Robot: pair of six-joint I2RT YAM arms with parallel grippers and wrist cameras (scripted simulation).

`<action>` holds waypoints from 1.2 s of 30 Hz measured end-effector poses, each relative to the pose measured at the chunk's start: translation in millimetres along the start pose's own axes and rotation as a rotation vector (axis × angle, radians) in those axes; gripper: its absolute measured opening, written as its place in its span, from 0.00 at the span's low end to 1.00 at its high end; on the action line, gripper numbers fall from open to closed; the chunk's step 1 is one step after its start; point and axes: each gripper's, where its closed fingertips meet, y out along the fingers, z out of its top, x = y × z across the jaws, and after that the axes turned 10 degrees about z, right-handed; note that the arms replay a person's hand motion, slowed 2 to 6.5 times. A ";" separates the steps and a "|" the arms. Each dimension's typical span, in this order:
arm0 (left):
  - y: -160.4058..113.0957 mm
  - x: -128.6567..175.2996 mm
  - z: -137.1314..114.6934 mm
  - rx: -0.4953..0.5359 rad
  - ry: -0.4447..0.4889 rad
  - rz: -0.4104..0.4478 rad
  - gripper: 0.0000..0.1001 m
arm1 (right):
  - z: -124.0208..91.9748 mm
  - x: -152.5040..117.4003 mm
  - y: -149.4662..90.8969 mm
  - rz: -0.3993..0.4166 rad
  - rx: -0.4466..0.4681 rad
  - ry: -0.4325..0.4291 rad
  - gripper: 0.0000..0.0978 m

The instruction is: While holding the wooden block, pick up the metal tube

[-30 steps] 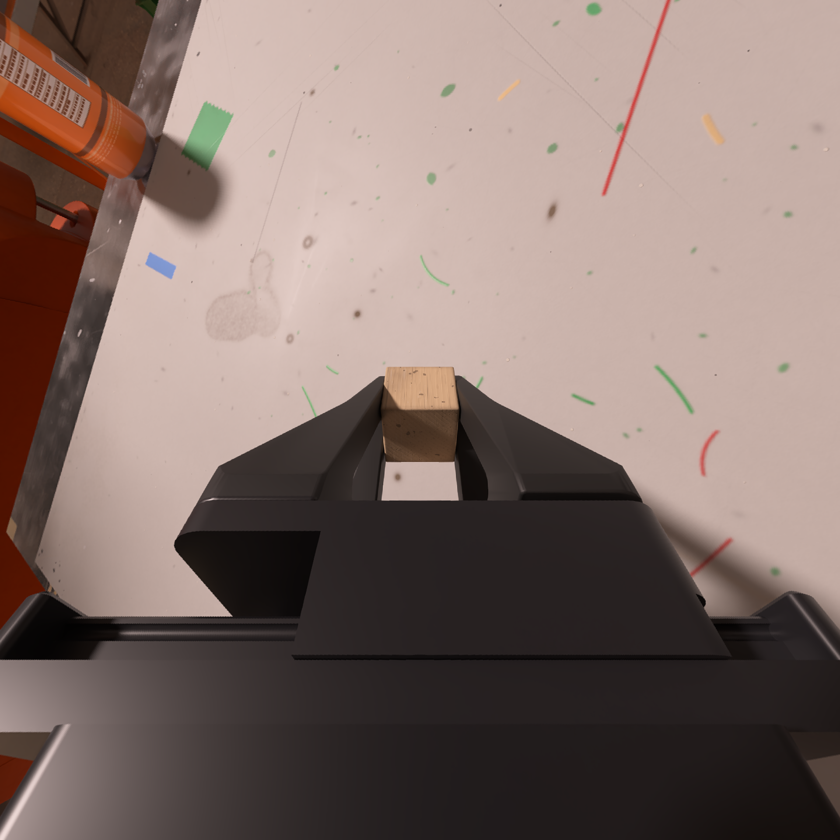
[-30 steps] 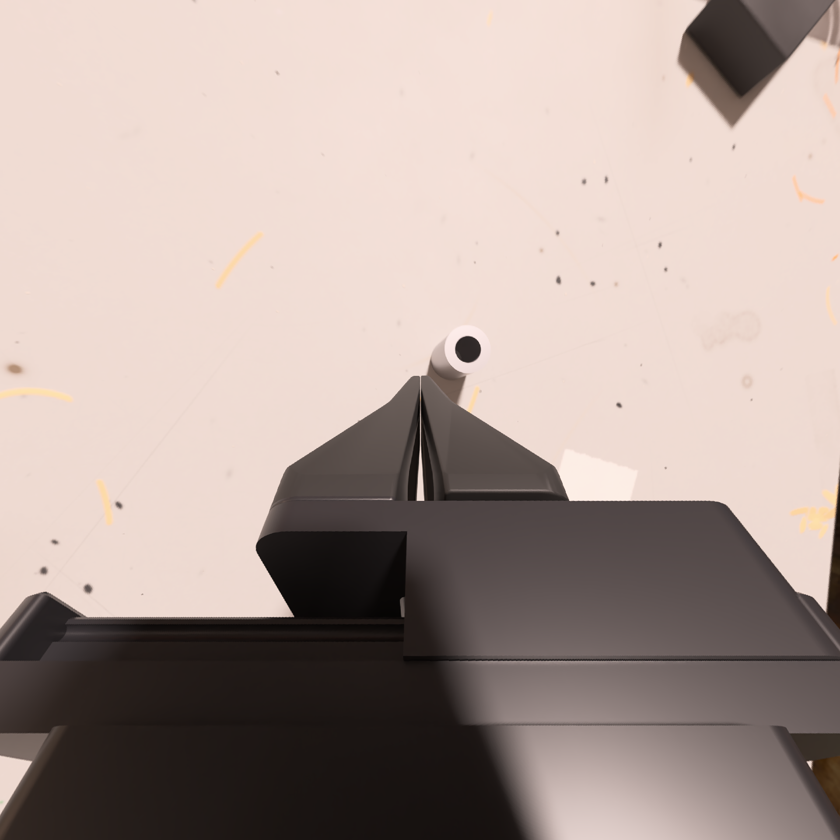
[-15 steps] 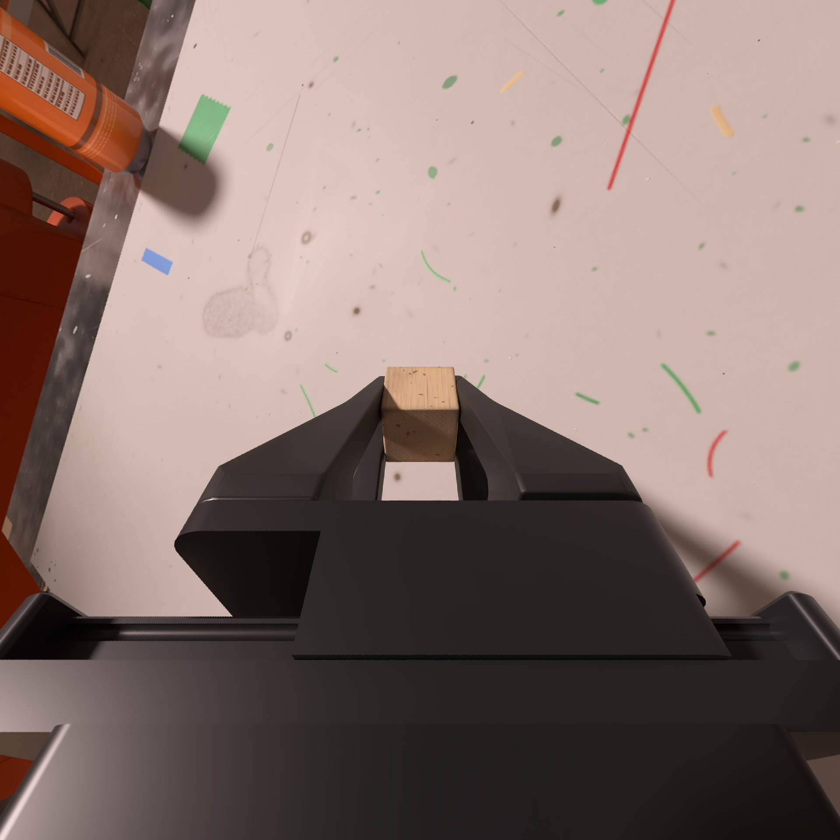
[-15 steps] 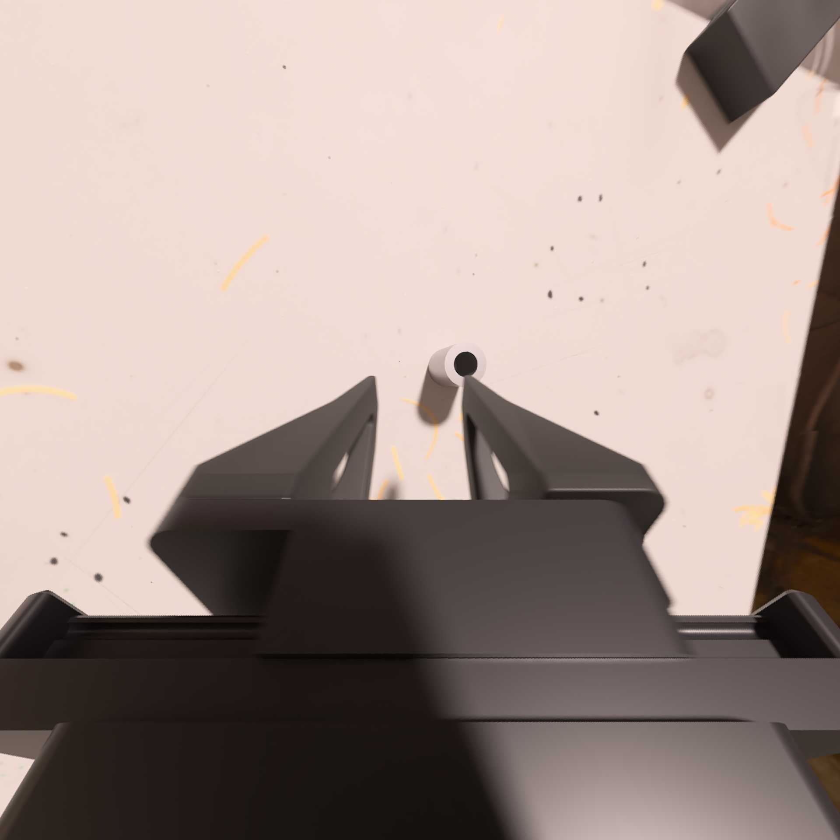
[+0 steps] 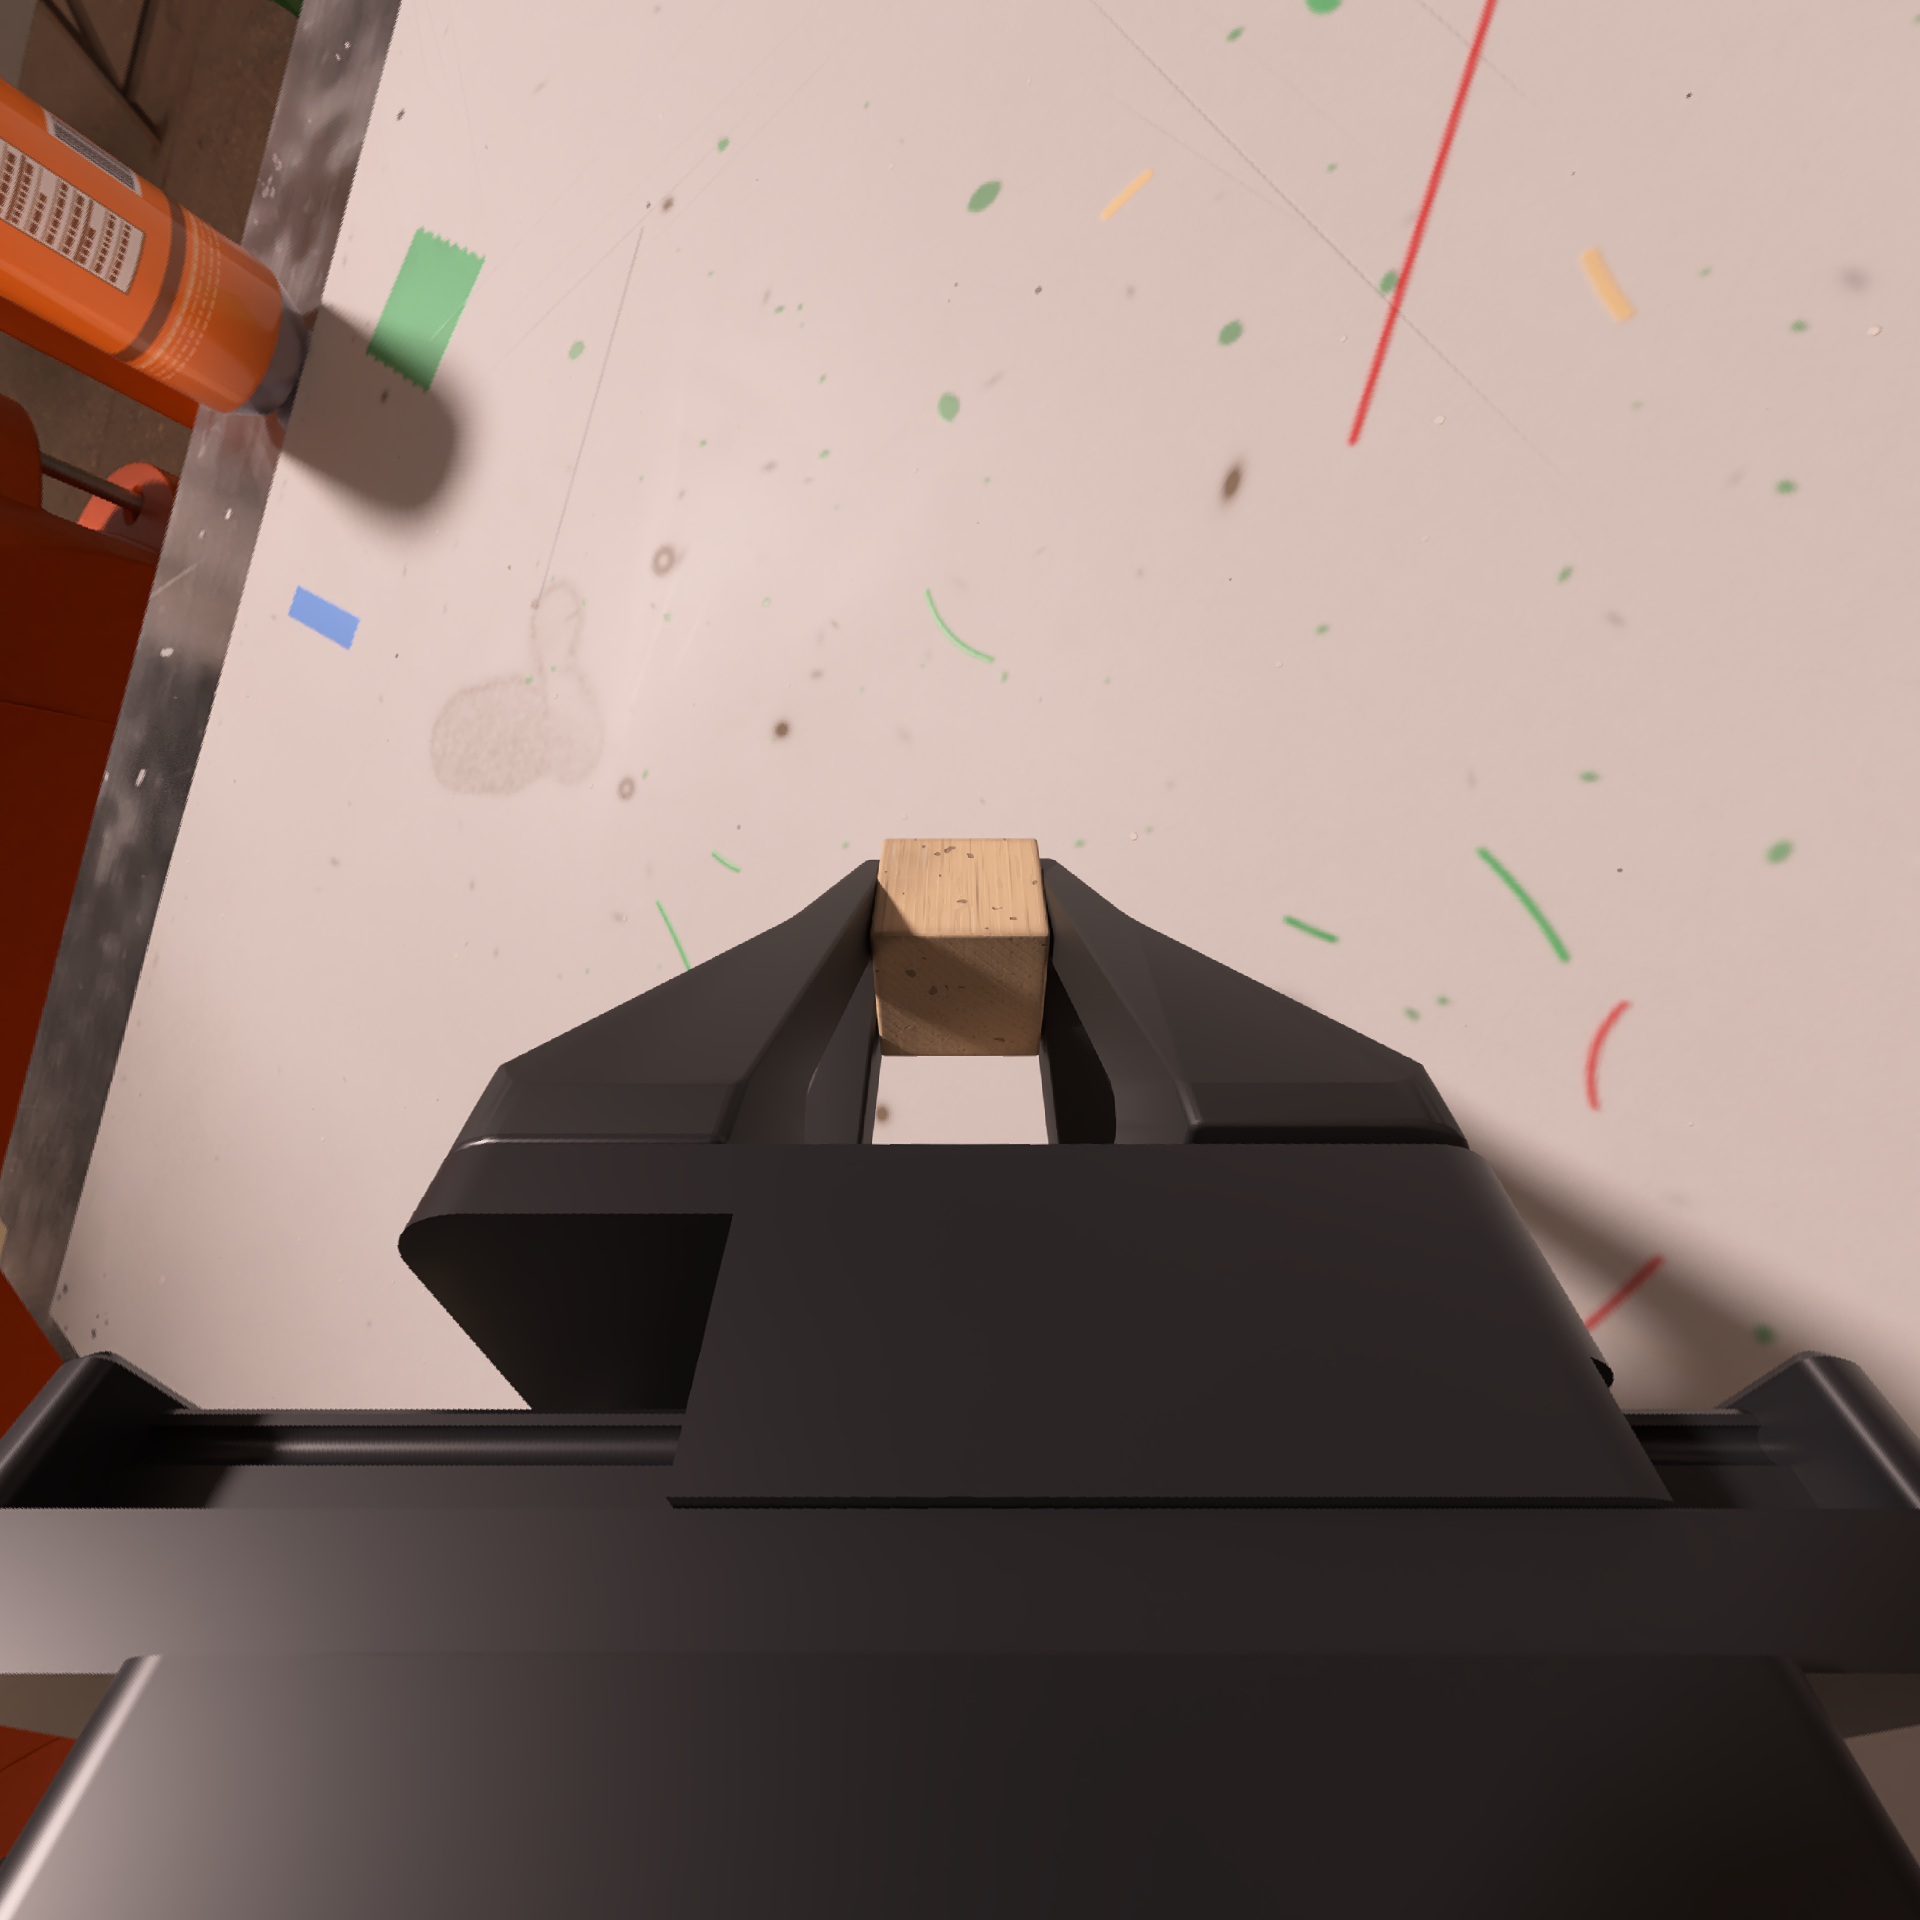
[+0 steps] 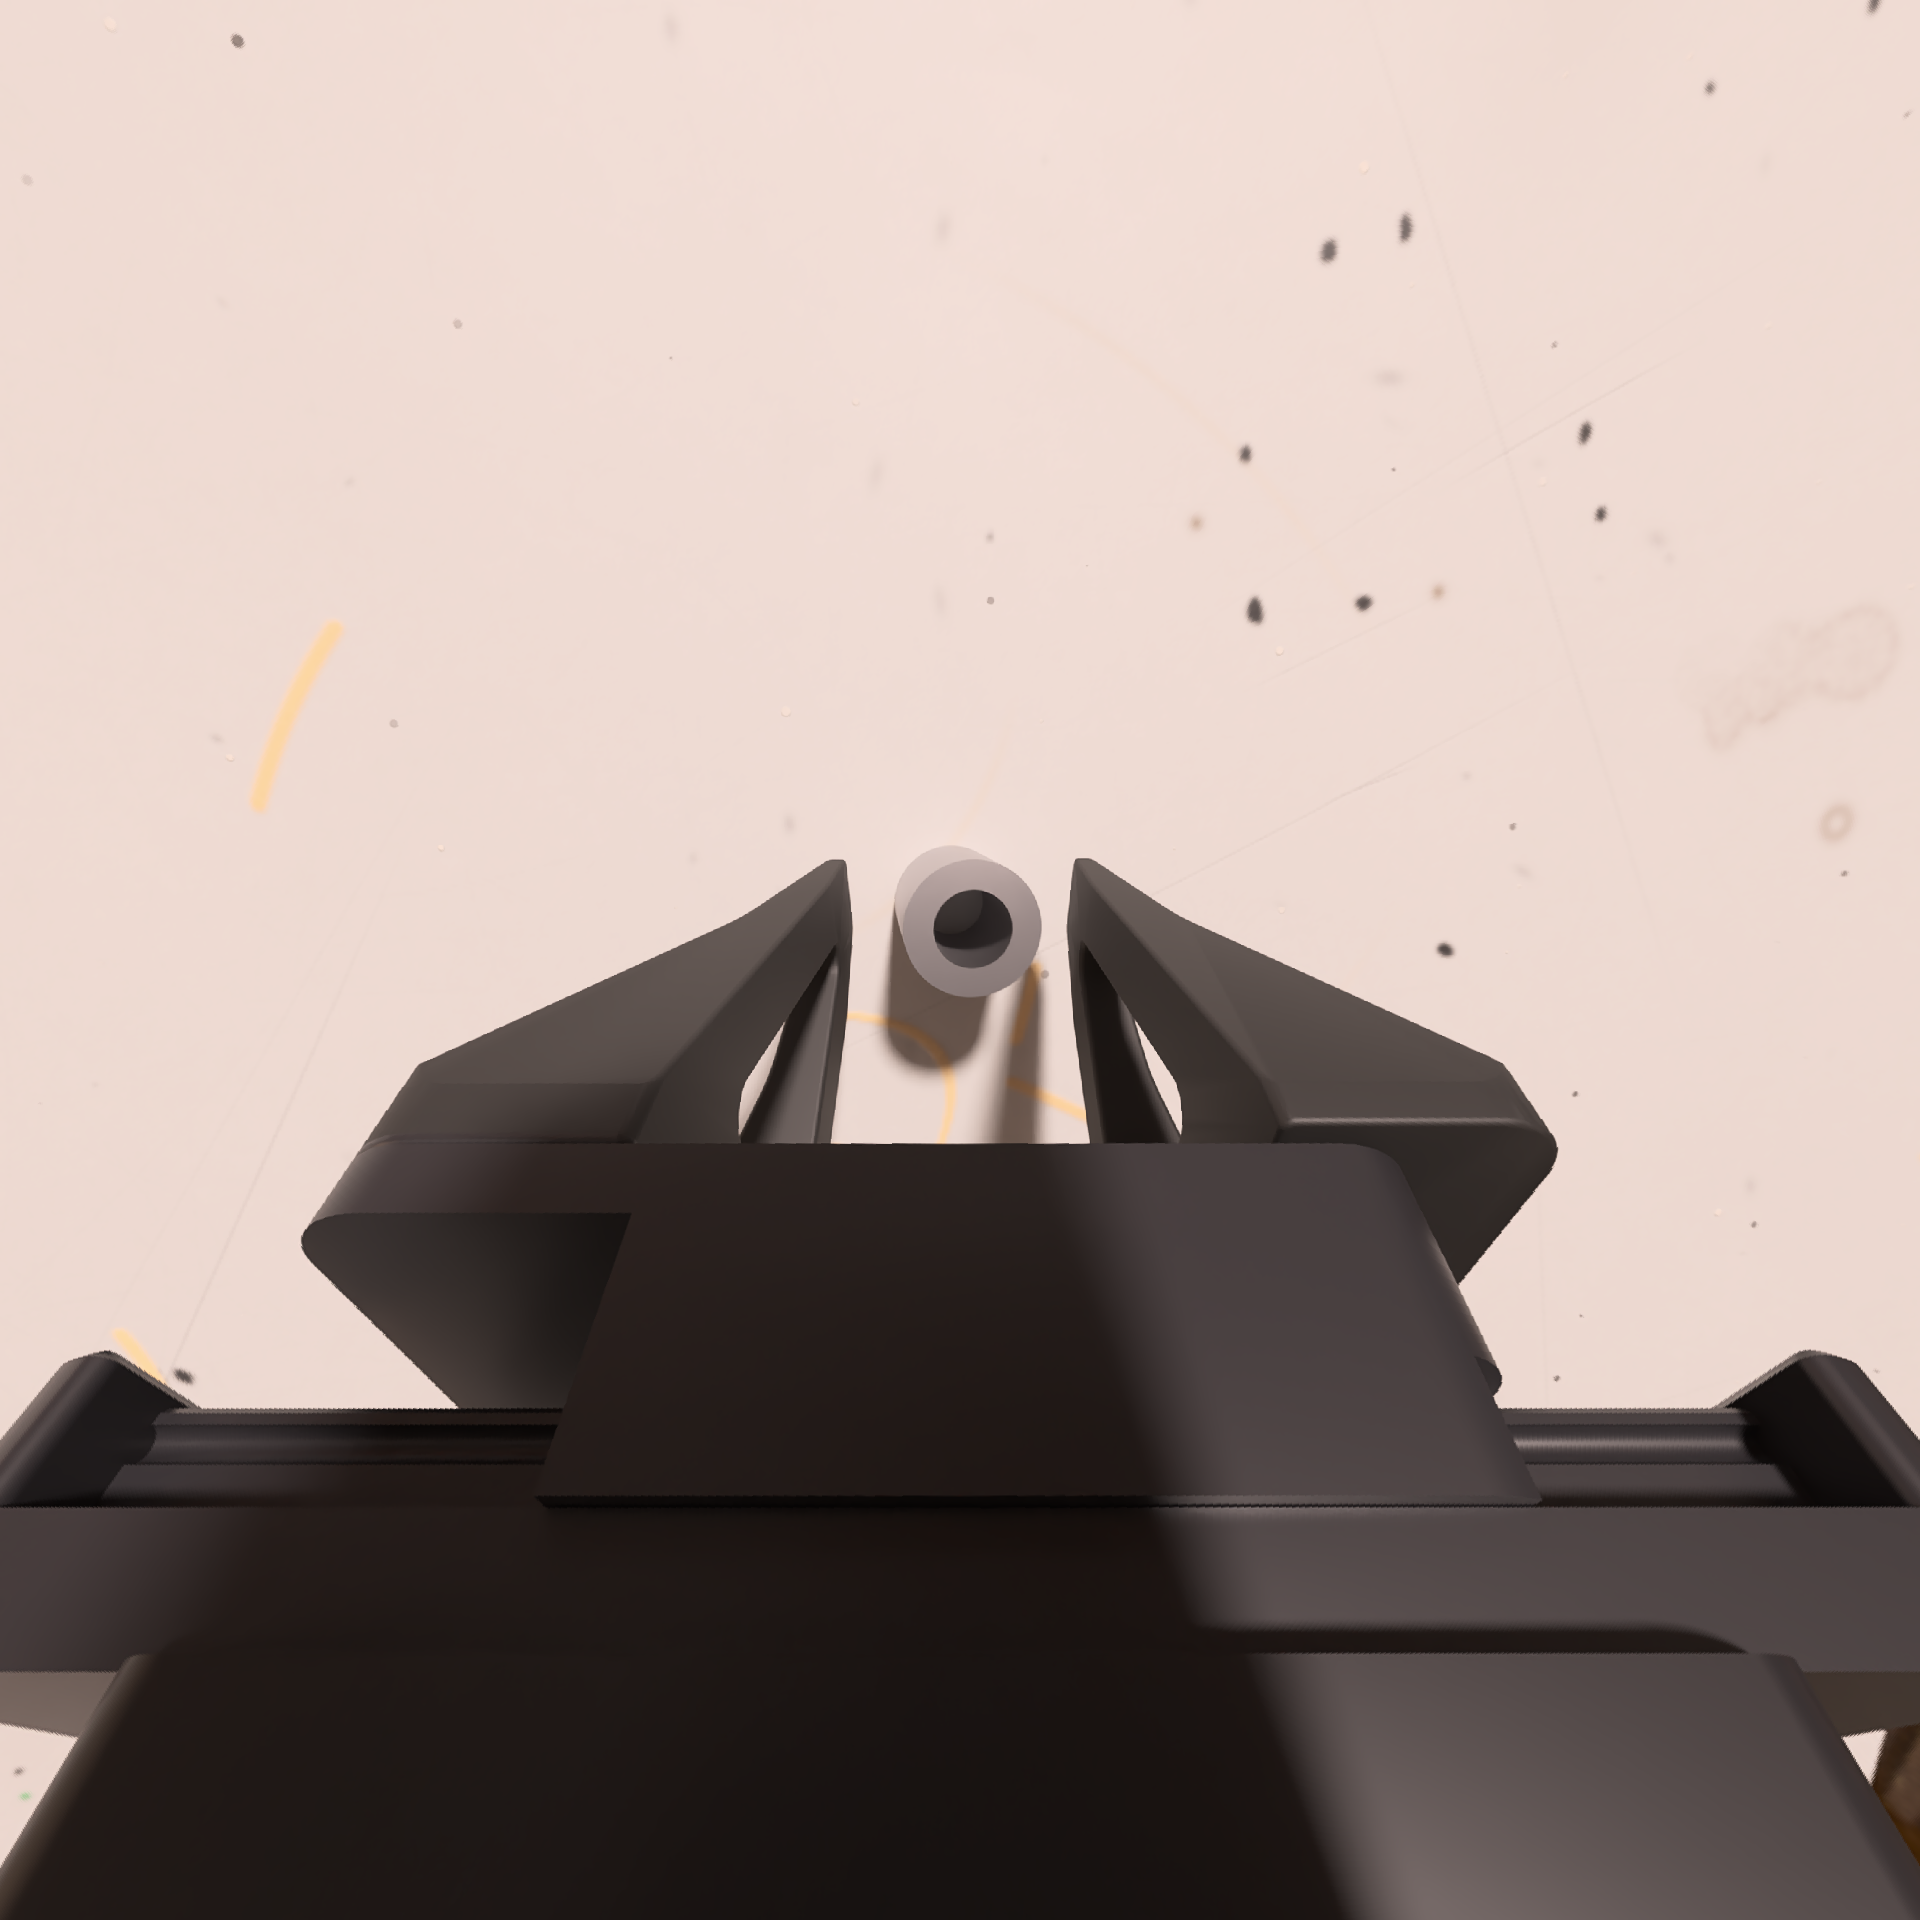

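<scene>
The left tool [image 5: 958, 883] stays out of the way, clamped on the wooden block [image 5: 958, 940], while the right tool [image 6: 958, 883] hangs spread apart, the upright metal tube [image 6: 968, 925] between its tips, ready for closing.

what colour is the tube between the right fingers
Pale grey metal tube with a dark bore; right wrist view.

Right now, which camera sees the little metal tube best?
The right wrist view: the metal tube stands on end between the open right gripper fingers, its hollow top facing the camera. The left wrist view shows none of it, only the wooden block.
</scene>
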 end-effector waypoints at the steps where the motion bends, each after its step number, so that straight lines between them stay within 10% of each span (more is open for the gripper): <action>1: 0.0 0.2 -0.1 0.000 0.000 0.000 0.23 | -0.6 -0.2 1.4 0.006 -0.003 0.006 0.36; 6: 0.1 0.5 -0.4 -0.001 -0.001 -0.001 0.23 | -0.2 1.3 2.9 0.014 -0.008 0.013 0.22; 36: 0.4 0.0 -2.2 0.002 -0.002 -0.002 0.23 | 17.8 -19.0 -7.4 0.198 0.270 0.020 0.21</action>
